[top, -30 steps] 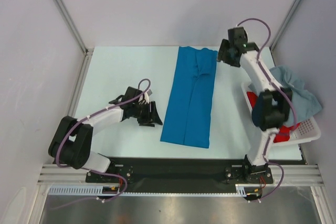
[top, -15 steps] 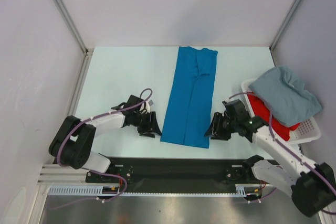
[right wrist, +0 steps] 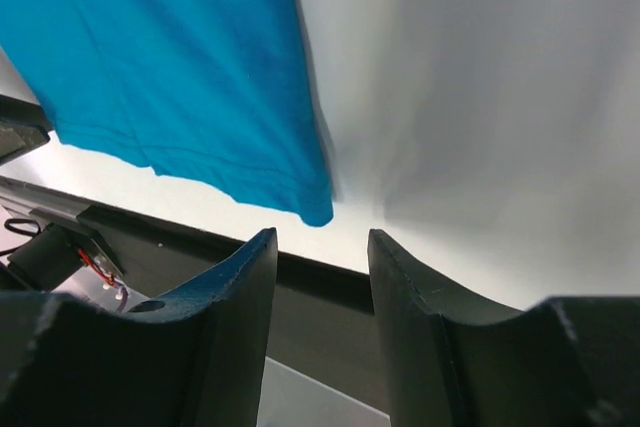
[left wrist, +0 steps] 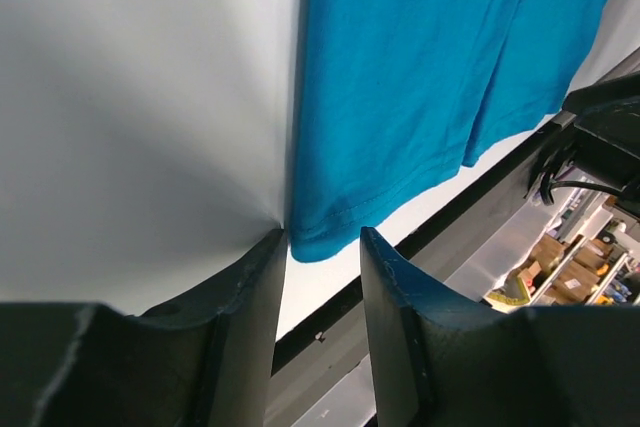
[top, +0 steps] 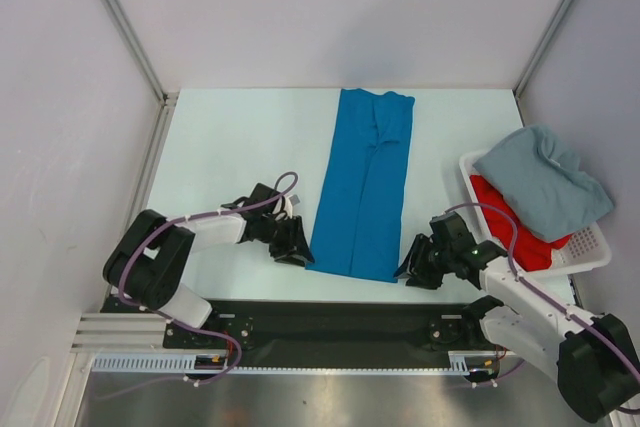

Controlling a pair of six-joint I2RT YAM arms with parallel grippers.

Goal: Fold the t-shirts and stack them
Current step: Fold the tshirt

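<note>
The bright blue t-shirt point(top: 365, 182) lies flat on the white table as a long narrow strip running from far to near. My left gripper point(top: 296, 247) sits low at its near left corner. In the left wrist view that gripper point(left wrist: 322, 237) is open, with the blue shirt's point(left wrist: 400, 77) corner just at the mouth of the gap. My right gripper point(top: 412, 262) is at the near right corner. It is open too point(right wrist: 320, 235), and the shirt's point(right wrist: 170, 47) corner lies just ahead of its tips. A pale grey-blue t-shirt point(top: 548, 182) lies heaped over a red t-shirt point(top: 500, 209).
The grey-blue and red shirts rest in a white slatted basket point(top: 590, 252) at the table's right edge. A black strip point(top: 340, 317) runs along the near edge just nearer than both grippers. White walls enclose the table on the left, far and right sides.
My right arm swung from the shirt's far end down to its near right corner. My left gripper slid nearer, toward the near left corner, and its jaws narrowed.
</note>
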